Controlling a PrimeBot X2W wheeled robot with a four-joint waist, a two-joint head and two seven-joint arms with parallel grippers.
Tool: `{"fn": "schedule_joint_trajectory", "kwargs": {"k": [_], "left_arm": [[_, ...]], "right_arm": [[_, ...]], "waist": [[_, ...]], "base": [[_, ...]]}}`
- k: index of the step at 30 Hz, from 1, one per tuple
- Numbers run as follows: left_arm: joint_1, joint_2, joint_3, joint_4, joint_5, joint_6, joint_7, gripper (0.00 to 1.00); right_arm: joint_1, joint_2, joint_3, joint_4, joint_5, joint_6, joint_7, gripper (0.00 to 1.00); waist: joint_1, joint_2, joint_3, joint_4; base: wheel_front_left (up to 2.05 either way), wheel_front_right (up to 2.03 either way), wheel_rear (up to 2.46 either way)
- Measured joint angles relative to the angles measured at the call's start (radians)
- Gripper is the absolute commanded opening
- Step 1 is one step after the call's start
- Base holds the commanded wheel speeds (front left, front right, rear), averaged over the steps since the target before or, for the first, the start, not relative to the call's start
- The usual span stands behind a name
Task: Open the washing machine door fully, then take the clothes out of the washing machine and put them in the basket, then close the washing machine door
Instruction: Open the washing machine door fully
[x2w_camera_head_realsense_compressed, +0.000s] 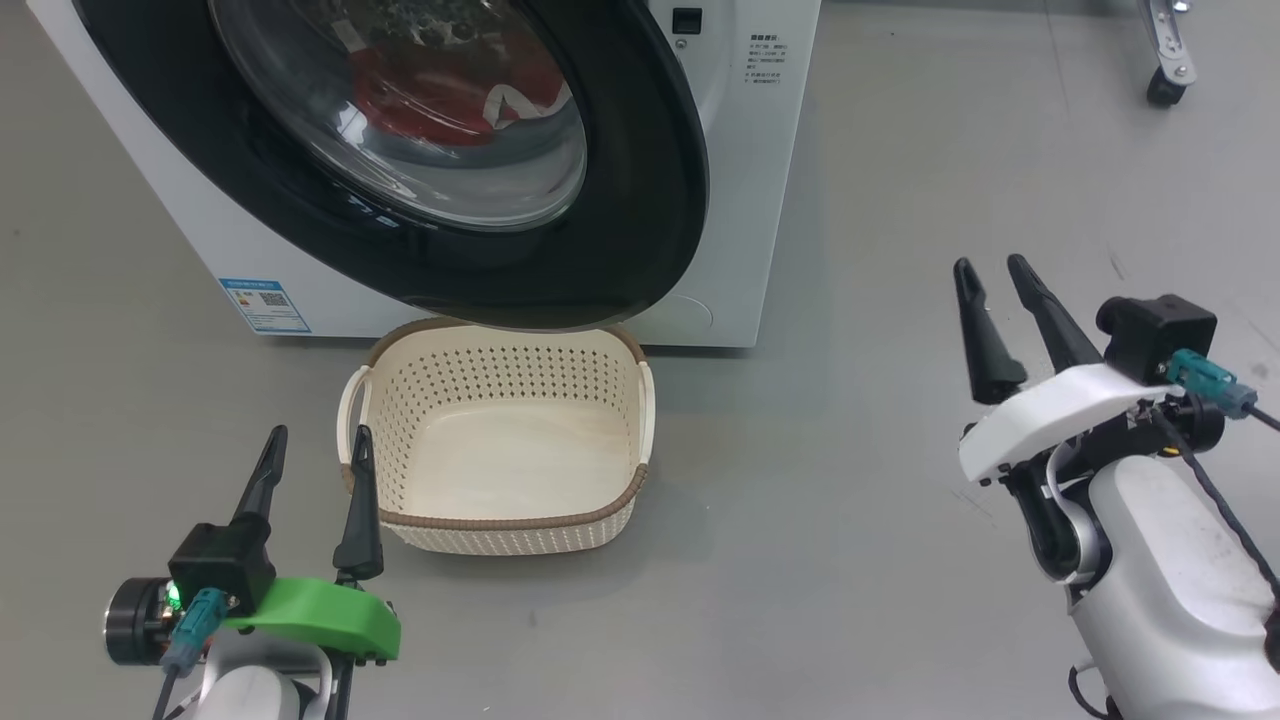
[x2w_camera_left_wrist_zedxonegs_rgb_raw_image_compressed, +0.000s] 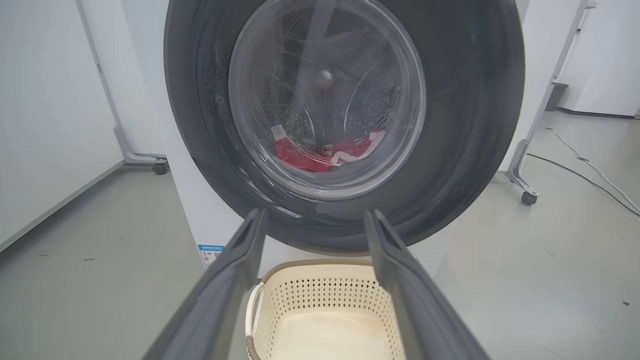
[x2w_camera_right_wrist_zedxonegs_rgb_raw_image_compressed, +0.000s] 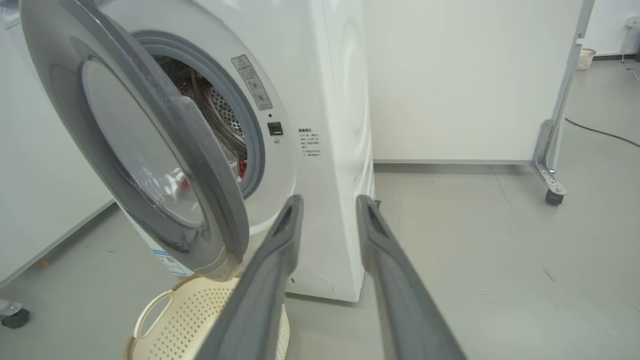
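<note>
Left tool (x2w_camera_head_realsense_compressed: 318, 435): low at the robot's left, its two dark fingers spread wide and pointing toward the machine. It holds nothing, and its right finger stands just beside the basket's left front corner.
Right tool (x2w_camera_head_realsense_compressed: 990, 263): out to the robot's right over bare floor, well apart from the basket and the door. Its fingers are parted with a clear gap, narrower than the left tool's, and nothing is between them.
Floor (x2w_camera_head_realsense_compressed: 850, 500): smooth grey, carrying the basket and the machine.
Basket (x2w_camera_head_realsense_compressed: 520, 380): a cream perforated basket with a brown rim, upright on the floor directly in front of the machine, with nothing in it. Its back edge lies under the lower edge of the door.
Door (x2w_camera_head_realsense_compressed: 640, 200): round, with a black rim and clear glass. It is partly open, swung out from the machine front and hinged on the robot's left, and its free edge hangs over the back of the basket.
Clothes (x2w_camera_head_realsense_compressed: 430, 95): red with white trim, lying low inside the drum and seen through the door glass.
Drum (x2w_camera_right_wrist_zedxonegs_rgb_raw_image_compressed: 225, 110): perforated steel, visible through the gap between the door and the grey seal (x2w_camera_right_wrist_zedxonegs_rgb_raw_image_compressed: 255, 145).
Washing machine (x2w_camera_head_realsense_compressed: 740, 200): white, standing on the floor behind the basket.
Label (x2w_camera_head_realsense_compressed: 265, 305): a small blue sticker low on the machine front, toward the robot's left.
Wheeled stand (x2w_camera_head_realsense_compressed: 1165, 60): a metal leg with a caster, far off to the right.
</note>
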Motion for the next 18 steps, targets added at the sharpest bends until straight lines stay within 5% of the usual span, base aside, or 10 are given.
{"fn": "schedule_joint_trajectory", "kwargs": {"k": [18], "left_arm": [[0.008,0.0,0.01,-0.01,0.009,-0.001,0.0,1.0]], "right_arm": [[0.048,0.008,0.003,-0.028,-0.01,-0.024,-0.062,1.0]], "waist": [[0.0001,0.0,0.018,-0.014]], "base": [[0.0,0.0,0.0]]}}
